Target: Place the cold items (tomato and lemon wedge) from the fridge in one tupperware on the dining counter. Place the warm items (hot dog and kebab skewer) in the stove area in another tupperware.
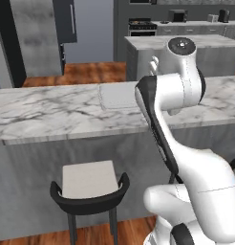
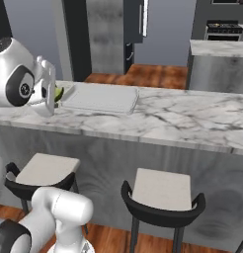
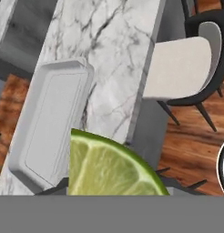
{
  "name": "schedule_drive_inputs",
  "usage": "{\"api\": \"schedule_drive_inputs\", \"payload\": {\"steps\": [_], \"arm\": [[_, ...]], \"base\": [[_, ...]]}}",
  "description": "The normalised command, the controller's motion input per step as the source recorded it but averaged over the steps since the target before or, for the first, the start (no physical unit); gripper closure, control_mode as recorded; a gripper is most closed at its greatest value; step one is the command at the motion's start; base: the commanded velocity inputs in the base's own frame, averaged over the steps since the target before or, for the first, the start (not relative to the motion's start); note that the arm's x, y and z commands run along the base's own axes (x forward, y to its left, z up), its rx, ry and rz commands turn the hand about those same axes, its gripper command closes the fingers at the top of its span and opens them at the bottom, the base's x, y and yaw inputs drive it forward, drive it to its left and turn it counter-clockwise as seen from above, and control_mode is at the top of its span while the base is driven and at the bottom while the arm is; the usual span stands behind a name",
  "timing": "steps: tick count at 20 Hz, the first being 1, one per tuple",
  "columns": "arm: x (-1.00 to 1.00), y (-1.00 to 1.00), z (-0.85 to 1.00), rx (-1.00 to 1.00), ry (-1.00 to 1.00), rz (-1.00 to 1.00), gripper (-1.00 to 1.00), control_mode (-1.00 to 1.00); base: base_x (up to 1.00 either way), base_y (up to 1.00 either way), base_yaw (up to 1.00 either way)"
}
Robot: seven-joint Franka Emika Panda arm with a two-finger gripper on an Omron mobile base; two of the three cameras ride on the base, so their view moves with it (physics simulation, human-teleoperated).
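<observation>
My gripper is shut on the lemon wedge, a yellow-green slice that looms large at the bottom of the hand view. It hovers above the near side of the dining counter, just left of a shallow pale grey tupperware. That tray lies empty on the marble and also shows behind my arm. The fingertips are mostly hidden by the wedge. The tomato is out of view.
Black-framed stools with pale seats stand under the counter overhang. Beyond the counter are a wood floor, the dark fridge, a marble-topped island and the black stove at the back.
</observation>
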Motion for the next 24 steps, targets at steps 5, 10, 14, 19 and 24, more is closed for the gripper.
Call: {"api": "schedule_drive_inputs", "payload": {"steps": [5, 10, 14, 19, 24], "arm": [[0.82, -0.32, -0.06, 0.0, 0.0, 0.25, 1.0, -1.0], [0.99, -0.19, -0.6, 0.0, -0.03, 0.3, 1.0, -1.0], [1.0, -0.02, -0.67, 0.0, -0.08, 0.3, 1.0, -1.0], [1.0, 0.0, -0.51, 0.0, -0.05, 0.29, 1.0, -1.0], [1.0, 0.0, -0.31, 0.0, -0.01, 0.27, 1.0, -1.0]], "base": [[0.0, 0.0, 0.0], [0.0, 0.0, 0.0], [0.0, 0.0, 0.0], [0.0, 0.0, 0.0], [0.0, 0.0, 0.0]]}}
